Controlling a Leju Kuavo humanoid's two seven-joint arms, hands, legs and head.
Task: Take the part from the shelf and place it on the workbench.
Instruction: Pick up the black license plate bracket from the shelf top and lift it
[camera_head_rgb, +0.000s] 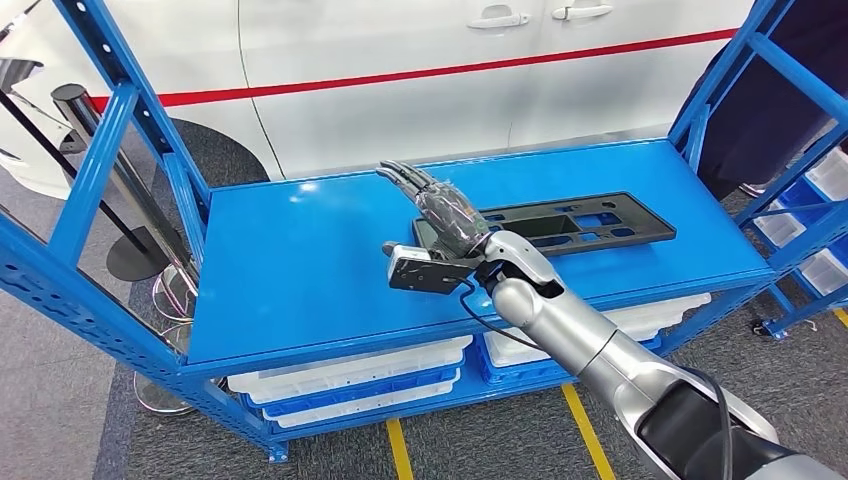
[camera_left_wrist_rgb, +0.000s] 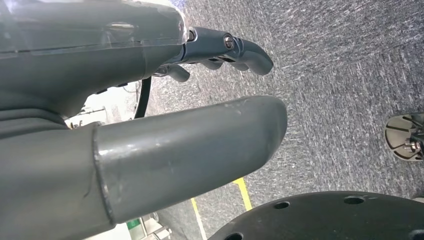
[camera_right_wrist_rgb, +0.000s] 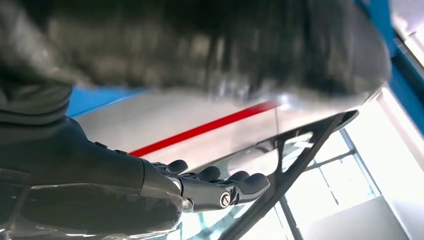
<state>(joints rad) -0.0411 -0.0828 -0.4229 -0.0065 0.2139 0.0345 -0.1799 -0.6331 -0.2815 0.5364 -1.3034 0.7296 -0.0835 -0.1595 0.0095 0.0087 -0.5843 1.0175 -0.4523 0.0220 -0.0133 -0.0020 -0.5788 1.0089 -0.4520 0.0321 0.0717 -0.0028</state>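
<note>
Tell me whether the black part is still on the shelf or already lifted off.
On the shelf: the black part lies flat on the blue shelf, with the right hand at its near end; whether the hand grips it is unclear.

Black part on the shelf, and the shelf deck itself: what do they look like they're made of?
Black part: probably moulded plastic, matte black; flat frame with cut-out windows and little glare. Shelf deck: looks like sheet metal in glossy blue paint; soft reflections on it, and perforated blue uprights. Neither is certain from looks alone.
</note>
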